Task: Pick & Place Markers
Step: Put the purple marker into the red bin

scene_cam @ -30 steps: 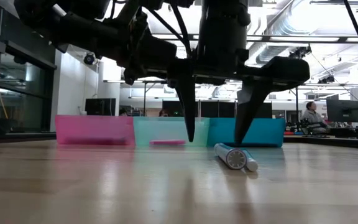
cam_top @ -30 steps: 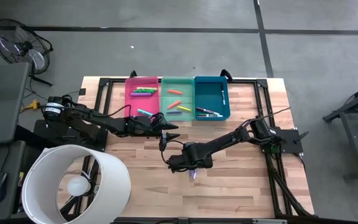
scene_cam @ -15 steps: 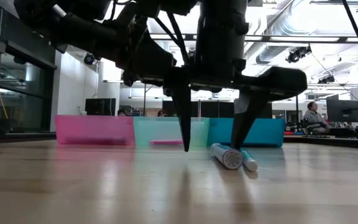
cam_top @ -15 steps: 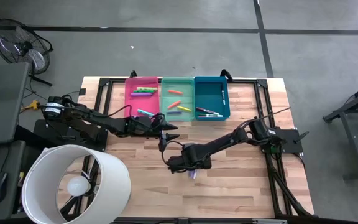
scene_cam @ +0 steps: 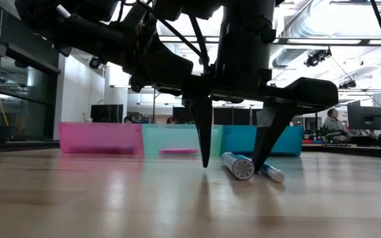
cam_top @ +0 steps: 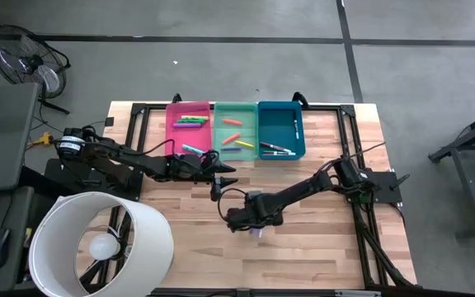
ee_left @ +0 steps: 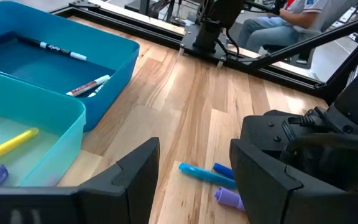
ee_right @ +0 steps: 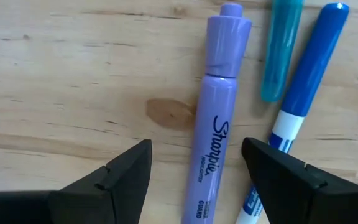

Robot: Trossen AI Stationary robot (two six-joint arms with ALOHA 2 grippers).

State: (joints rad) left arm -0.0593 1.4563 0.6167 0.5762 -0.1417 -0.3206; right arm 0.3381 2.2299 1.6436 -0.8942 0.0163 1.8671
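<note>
Right gripper (scene_cam: 233,162) has dropped lower than before, fingers wide, straddling purple marker (ee_right: 211,134) lying on table (cam_top: 320,243). Left gripper (cam_top: 225,172) waits open near bins (cam_top: 236,124).

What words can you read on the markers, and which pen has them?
"Sharpie": on the purple marker lying between the right gripper's open fingers.
Small print under it: too blurred to read.
Print on the blue marker beside it: cut off, unreadable.
Black print on the white markers in the blue bin: too small to read.
</note>
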